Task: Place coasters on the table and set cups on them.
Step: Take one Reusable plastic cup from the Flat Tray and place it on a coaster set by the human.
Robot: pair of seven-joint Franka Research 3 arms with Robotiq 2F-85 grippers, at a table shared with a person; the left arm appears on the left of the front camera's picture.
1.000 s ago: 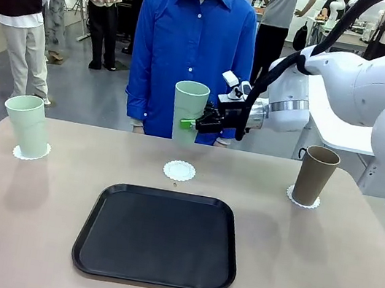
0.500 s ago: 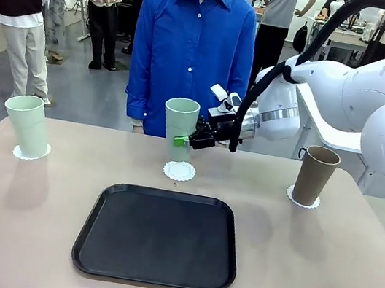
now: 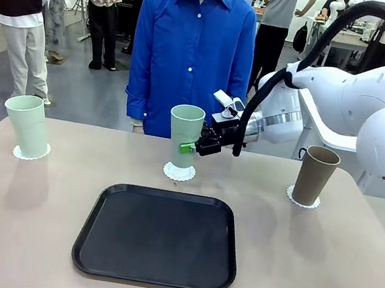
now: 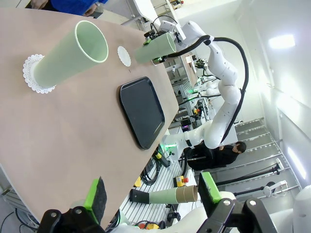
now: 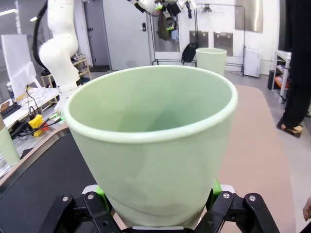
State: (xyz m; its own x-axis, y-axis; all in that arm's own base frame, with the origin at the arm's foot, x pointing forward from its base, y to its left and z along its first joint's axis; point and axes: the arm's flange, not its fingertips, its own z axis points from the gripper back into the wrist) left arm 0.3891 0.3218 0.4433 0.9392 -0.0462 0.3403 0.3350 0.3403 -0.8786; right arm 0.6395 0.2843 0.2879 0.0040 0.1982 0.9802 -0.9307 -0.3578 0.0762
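My right gripper [image 3: 192, 148] is shut on a pale mint green cup [image 3: 184, 134], held upright low over the middle coaster [image 3: 179, 173]. I cannot tell whether the base touches it. The right wrist view has that cup [image 5: 150, 141] between the right gripper's [image 5: 155, 216] green pads. A second mint cup [image 3: 27, 124] stands on the left coaster [image 3: 31, 155], and a brown cup [image 3: 315, 175] stands on the right coaster [image 3: 303, 201]. My left gripper [image 4: 153, 194] is open with nothing in it, off the table's [image 3: 319, 269] left end, looking at the left cup [image 4: 73, 53].
A black tray [image 3: 158, 236] lies bare in the near middle of the table. A person in a blue shirt [image 3: 194, 48] stands at the far edge behind the held cup. Bare tabletop stretches to either side of the tray.
My right gripper has brought the mint cup down from a little higher to just over the middle coaster. The other cups and the left gripper have not moved.
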